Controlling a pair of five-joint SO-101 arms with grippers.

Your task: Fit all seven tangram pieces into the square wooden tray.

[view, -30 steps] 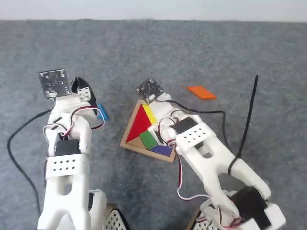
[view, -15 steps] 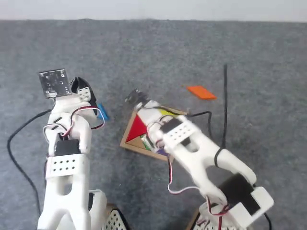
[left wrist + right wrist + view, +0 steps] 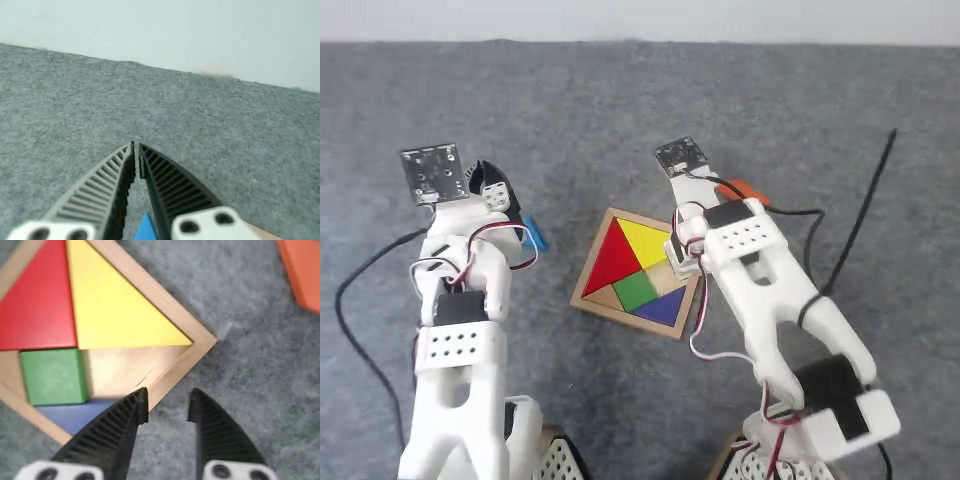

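Hovering at a corner of the wooden tray [image 3: 125,367], our right gripper [image 3: 168,395] stands slightly apart, empty; our left gripper [image 3: 136,146] is pressed together, the blue piece [image 3: 532,236] just beside it; fetching the orange piece [image 3: 302,270] nearby, we risk knocking the tray askew.

No text, number, label or sign can be read anywhere. The left circuit board [image 3: 431,172] on the left arm's wrist and the right circuit board [image 3: 681,156] on the right arm's wrist carry tiny marks. These are too small to make out.
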